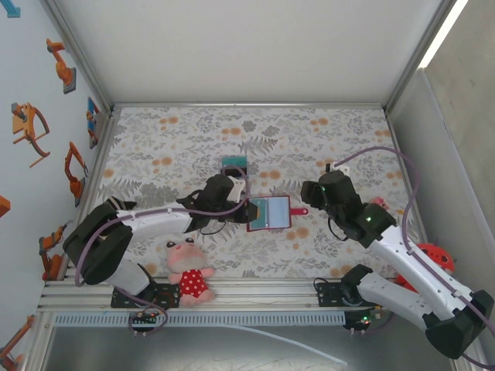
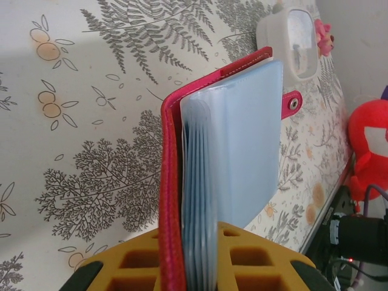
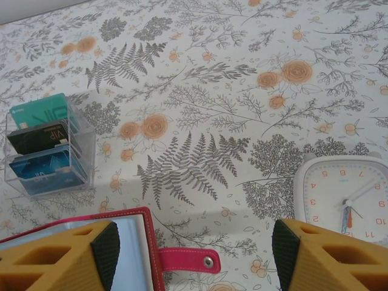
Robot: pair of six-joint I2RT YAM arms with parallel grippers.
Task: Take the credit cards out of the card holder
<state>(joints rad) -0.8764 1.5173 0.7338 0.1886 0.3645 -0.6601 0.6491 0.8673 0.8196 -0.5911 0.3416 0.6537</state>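
in the right wrist view, the black card [image 3: 39, 138], standing in a clear box [image 3: 83, 136], carries the word "vip" in pale slanted letters near its right end. the teal card [image 3: 41, 110] behind it bears large pale outlined letters that also look like "vip", plus a small whitish logo at its top left corner, too small to read. the blue card [image 3: 42, 171] in front has a faint pale mark in the middle that cannot be made out. the white clock [image 3: 330, 197] has orange numerals round its dial: 7, 9 and 10 read clearly on the right side, 3 and 4 less surely on the left.
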